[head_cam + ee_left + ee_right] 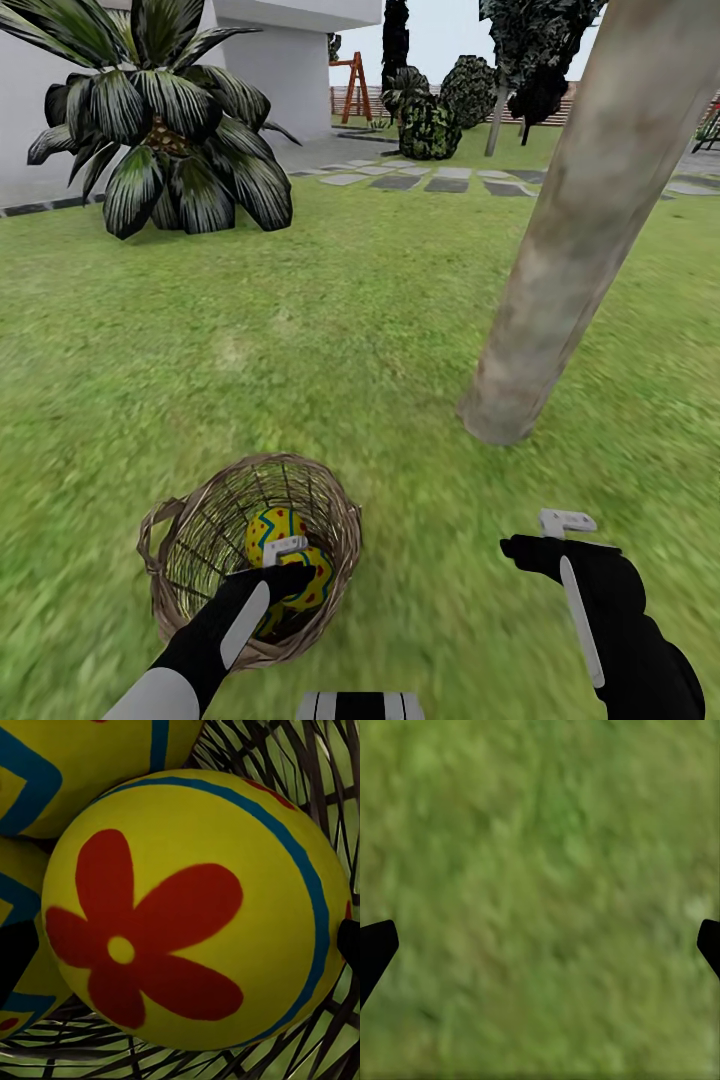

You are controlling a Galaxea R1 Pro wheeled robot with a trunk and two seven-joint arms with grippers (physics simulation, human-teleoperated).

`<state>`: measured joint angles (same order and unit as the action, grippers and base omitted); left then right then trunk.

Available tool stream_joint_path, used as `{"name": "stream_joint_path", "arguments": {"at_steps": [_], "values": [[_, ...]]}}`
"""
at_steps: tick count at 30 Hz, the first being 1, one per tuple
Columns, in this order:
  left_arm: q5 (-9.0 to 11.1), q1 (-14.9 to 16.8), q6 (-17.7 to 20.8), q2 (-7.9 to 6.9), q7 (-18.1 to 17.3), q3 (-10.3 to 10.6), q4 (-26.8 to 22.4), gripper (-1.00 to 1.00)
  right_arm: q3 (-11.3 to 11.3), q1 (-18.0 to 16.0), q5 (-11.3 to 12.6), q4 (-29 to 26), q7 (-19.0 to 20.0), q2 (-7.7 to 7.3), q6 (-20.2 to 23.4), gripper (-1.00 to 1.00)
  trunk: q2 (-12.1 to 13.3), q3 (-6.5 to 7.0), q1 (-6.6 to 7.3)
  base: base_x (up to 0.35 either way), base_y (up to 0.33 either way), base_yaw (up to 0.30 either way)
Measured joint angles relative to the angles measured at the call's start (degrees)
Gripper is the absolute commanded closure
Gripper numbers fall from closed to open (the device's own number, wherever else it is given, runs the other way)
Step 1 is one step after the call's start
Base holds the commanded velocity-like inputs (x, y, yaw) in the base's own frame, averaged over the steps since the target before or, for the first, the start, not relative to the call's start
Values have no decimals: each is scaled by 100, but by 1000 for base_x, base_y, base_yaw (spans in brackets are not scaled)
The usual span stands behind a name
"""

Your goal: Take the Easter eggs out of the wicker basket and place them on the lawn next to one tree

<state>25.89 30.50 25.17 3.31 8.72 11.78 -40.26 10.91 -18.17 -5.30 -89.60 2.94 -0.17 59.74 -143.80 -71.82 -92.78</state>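
Key relation: your left end effector (290,560) is inside the mouth of the wicker basket (330,510), low left of the head frame, and the Easter eggs (277,530) lie directly in front of it, so the left arm is clearly the nearer one.
Left end effector: in the left wrist frame its dark fingertips (349,943) stand at both sides of the nearest egg (195,907); it is spread around the egg, and I cannot tell if they touch it.
Right end effector (555,535): released, holding nothing, above bare lawn (540,892) in the low right.
Eggs: smooth, rounded yellow shells with a red flower and blue bands; I judge them slippery.
Basket: thin brown woven wicker, open gaps, small loop handle.
Tree (580,220): thick mottled grey-brown trunk, upper right of the basket, near.
Progress: you have all eggs left to move, I judge.
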Motion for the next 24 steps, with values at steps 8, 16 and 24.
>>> {"name": "stream_joint_path", "arguments": {"at_steps": [8, 16, 24], "values": [[28, 0, -13, 1, 5, -6, 9, -100, 0, 0, 0, 0, 0, 0, 0, -100, 0, 0, 0, 0, 0, 0], [-16, -16, -18, -5, 23, -32, -31, 100, 7, 0, 1, 0, 0, 0, 0, -100, 0, 0, 0, 0, 0, 0], [-3, -18, -22, -9, 23, -42, -36, 100, 9, 0, 1, 0, 0, 0, 0, -100, 0, 0, 0, 0, 0, 0]]}}
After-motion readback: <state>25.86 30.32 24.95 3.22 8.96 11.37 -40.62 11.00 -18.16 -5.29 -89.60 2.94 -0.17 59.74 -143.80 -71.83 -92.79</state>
